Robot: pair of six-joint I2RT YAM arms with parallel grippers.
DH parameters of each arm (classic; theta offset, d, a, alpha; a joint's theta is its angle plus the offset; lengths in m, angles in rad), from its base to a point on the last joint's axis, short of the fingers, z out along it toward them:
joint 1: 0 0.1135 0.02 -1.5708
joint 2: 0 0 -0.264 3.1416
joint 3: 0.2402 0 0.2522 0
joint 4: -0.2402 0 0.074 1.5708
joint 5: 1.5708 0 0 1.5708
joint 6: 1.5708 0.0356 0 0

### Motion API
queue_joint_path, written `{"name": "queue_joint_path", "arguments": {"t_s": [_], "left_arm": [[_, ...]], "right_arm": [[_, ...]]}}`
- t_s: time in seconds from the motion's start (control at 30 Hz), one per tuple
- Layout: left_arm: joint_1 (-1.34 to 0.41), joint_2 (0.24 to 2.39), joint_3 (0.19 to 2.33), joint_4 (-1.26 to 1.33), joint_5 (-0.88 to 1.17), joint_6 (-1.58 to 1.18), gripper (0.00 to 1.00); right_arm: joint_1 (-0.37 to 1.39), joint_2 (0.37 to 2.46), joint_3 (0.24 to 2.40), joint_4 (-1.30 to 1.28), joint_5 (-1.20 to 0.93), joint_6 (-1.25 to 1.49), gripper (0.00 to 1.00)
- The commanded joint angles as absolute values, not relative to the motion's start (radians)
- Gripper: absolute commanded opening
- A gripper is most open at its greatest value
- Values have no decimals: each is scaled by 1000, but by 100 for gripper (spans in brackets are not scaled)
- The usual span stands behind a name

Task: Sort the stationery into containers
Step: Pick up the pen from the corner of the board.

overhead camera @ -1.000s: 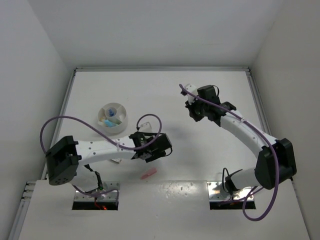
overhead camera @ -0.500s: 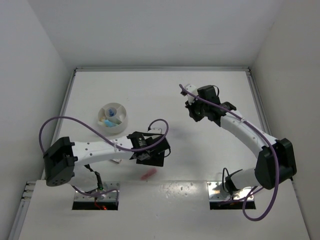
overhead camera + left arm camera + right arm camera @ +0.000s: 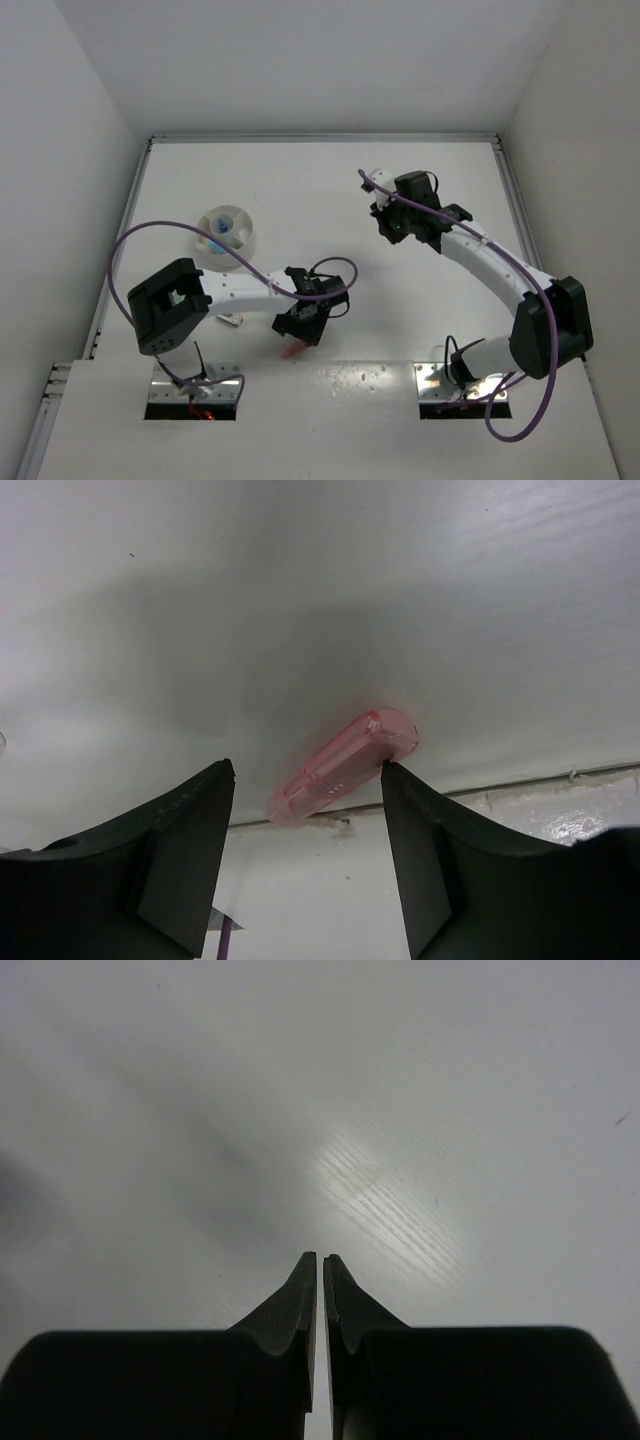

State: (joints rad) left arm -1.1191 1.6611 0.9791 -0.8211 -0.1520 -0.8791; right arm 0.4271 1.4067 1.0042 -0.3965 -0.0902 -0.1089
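While the left end effector (image 3: pixel 305 780) hangs open over the pink stick (image 3: pixel 340 765) low in the middle on the tabletop (image 3: pixel 300 580), it looks ready to drop, squeeze and carry it to the bowl (image 3: pixel 249 240).

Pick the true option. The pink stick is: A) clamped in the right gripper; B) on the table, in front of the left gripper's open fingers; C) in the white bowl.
B: the pink stick lies flat on the table, with the left gripper open and not gripping it.

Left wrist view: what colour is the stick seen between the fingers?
The stick is translucent pink, clearest in the left wrist view.
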Motion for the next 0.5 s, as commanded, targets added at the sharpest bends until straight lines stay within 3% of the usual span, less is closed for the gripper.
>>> {"name": "queue_joint_path", "arguments": {"t_s": [0.0,0.47], "left_arm": [[-1111,1649,1012,-819,-138,-838,66],[-1129,1631,919,-741,-28,-807,62]], "right_arm": [[422,1390,999,-367,-106,-123,6],[422,1390,999,-367,-106,-123,6]]}}
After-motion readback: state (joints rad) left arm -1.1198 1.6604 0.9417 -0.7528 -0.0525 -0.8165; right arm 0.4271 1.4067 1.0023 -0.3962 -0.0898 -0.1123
